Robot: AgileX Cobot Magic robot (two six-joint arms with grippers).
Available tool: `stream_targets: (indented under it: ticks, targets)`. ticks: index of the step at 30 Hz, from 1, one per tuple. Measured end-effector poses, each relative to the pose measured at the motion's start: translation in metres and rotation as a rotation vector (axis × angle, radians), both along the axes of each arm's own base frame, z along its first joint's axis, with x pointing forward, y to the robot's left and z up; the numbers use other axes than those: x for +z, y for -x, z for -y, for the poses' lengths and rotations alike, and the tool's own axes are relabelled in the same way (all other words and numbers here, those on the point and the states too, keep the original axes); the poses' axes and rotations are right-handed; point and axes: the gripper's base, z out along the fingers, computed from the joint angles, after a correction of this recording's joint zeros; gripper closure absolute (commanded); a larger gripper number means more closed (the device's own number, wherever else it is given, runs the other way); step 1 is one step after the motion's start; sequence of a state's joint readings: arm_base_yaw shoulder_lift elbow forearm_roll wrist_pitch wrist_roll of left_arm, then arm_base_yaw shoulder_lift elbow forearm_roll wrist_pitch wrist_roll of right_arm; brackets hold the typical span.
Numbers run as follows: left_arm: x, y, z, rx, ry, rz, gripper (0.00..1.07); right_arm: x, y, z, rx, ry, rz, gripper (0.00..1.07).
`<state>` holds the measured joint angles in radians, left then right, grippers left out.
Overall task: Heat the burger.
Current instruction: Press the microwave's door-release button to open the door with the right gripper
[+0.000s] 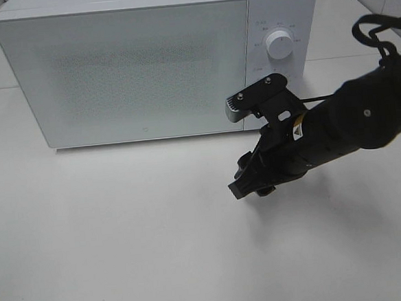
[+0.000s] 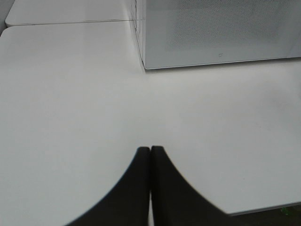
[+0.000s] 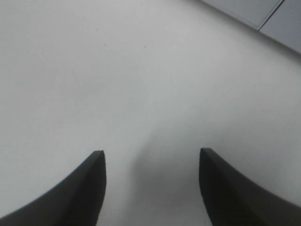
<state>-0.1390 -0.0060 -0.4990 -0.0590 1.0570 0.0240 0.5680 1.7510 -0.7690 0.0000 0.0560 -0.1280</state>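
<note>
Microwave (image 1: 122, 66), white w/ a frosted door closed flush, fills the upper left and centre of the overhead frame. Its round dial (image 1: 278, 45) sits on the control strip at upper right of the oven front. The oven stands on a white table (image 1: 126, 266) that takes up the whole lower half of the pic.

The right gripper (image 1: 247, 181) reaches in from the right edge on a black arm. It hangs low over the table, just right of centre and in front of the oven's lower right corner, apart from the door. In the right wrist view its jaws stand wide apart, w/ only bare tabletop between the two dark fingers (image 3: 84, 188).

The left gripper (image 2: 150, 149) shows only in its own wrist view. There its two dark fingers press together tip to tip, nothing between them, above the table w/ the oven's front corner ahead.

The burger shows in no view. It may be behind the frosted door, but the panel is too opaque to tell.
</note>
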Motion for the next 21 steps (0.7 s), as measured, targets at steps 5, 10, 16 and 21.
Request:
stream_targets:
  ticks: [5,10,16,21]
  targets:
    - [0.0,0.0,0.0,0.0,0.0,0.0,1.06,0.02,-0.011,-0.003,-0.067,0.039,-0.116,0.51]
    - [0.0,0.0,0.0,0.0,0.0,0.0,1.06,0.034,-0.03,0.019,-0.223,0.046,-0.194,0.51]
    - [0.0,0.0,0.0,0.0,0.0,0.0,1.06,0.038,-0.043,0.075,-0.43,0.083,-0.322,0.51]
    - [0.0,0.0,0.0,0.0,0.0,0.0,1.06,0.051,-0.043,0.102,-0.519,0.07,-0.331,0.51]
